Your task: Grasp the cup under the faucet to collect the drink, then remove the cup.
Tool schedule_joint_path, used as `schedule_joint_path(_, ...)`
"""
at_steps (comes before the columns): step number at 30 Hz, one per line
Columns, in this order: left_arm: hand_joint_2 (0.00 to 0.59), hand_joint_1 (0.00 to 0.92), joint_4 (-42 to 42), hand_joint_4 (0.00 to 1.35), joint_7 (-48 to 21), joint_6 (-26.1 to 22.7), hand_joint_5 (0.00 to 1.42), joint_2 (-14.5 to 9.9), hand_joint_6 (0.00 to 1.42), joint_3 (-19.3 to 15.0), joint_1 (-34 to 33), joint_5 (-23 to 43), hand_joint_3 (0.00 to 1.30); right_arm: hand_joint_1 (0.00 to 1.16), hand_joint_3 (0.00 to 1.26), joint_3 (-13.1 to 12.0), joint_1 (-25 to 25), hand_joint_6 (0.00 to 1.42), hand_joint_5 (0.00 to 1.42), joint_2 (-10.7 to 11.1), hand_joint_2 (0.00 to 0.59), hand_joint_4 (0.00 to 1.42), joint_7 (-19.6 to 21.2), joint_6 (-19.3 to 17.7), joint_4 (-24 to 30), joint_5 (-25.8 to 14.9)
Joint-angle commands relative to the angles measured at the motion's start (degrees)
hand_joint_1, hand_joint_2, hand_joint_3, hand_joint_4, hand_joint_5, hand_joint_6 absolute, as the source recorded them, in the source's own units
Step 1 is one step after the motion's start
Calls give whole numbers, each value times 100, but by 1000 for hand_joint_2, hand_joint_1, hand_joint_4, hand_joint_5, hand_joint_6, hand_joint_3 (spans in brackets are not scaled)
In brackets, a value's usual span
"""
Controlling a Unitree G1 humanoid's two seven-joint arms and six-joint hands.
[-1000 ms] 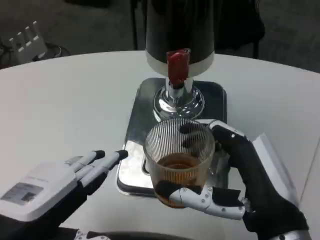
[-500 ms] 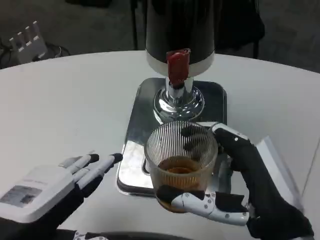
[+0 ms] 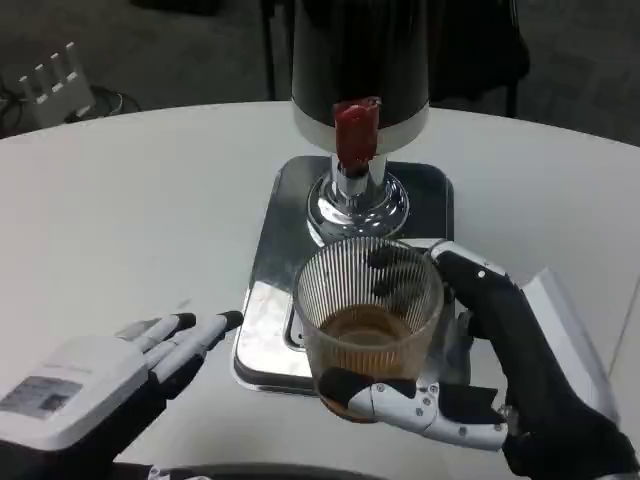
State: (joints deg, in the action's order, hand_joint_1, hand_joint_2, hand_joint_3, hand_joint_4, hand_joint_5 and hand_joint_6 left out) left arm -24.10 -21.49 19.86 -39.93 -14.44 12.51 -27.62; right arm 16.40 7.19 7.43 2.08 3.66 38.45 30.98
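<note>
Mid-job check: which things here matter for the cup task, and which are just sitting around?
Part of the job:
cup, ribbed glass holding brown drink
right hand, gripping the cup
faucet with red lever
dispenser
steel tray beneath it

Just around:
left hand, holding nothing, left of the tray
white rack off the table, far left

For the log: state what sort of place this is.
Probably a lab or demo room set up as a drinks station: a dispenser with a red tap on a metal drip tray, a round white table, dark floor behind.
</note>
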Motion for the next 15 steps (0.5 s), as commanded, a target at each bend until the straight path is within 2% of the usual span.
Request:
schedule_joint_path(1, 93, 0, -59, 0, -80, -59, 0, -47, 26, 72, 38, -6, 0, 816, 932, -1, 42, 1251, 1181, -26, 193, 995, -4, -287, 208, -30)
schedule_joint_path(15, 92, 0, 23, 0, -83, -113, 0, -69, 25, 47, -8, 29, 0, 816, 947, -77, 35, 1273, 1194, -48, 193, 1008, -15, -288, 194, -49)
